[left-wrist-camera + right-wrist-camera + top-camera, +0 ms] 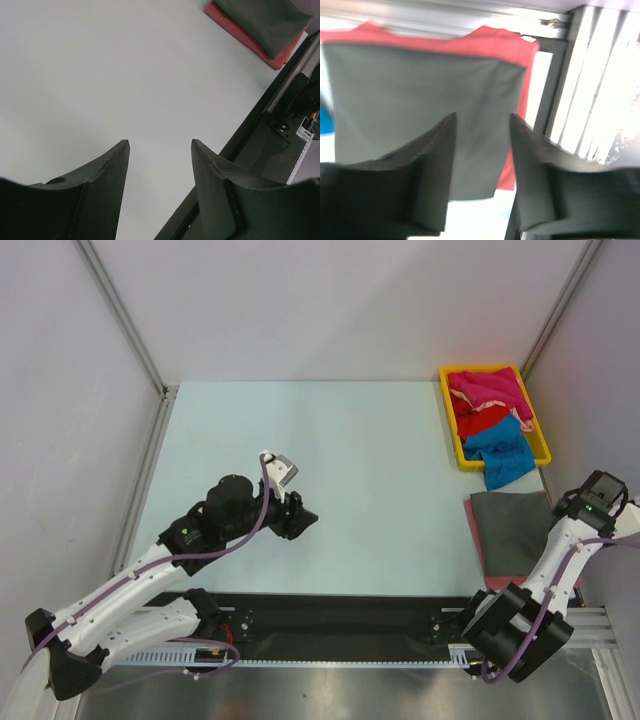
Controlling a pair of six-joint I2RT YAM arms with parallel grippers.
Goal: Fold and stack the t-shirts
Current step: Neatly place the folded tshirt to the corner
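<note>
A folded dark grey t-shirt (510, 530) (265, 22) (420, 100) lies on a folded salmon-pink one (479, 540) (235, 27) (500, 42) at the table's near right. My right gripper (585, 502) (482, 116) hovers over the grey shirt's right edge, open and holding nothing. Magenta (485, 388), red (480, 423) and bright blue (505, 455) t-shirts lie crumpled in the tray, and the blue one spills over its front edge. Above bare table at mid-left, my left gripper (305, 518) (160, 142) is open and holds nothing.
The yellow tray (452, 430) stands at the back right corner. Grey walls with metal posts close in the table on three sides. A black rail (260, 145) with the arm bases runs along the near edge, close beside the stack.
</note>
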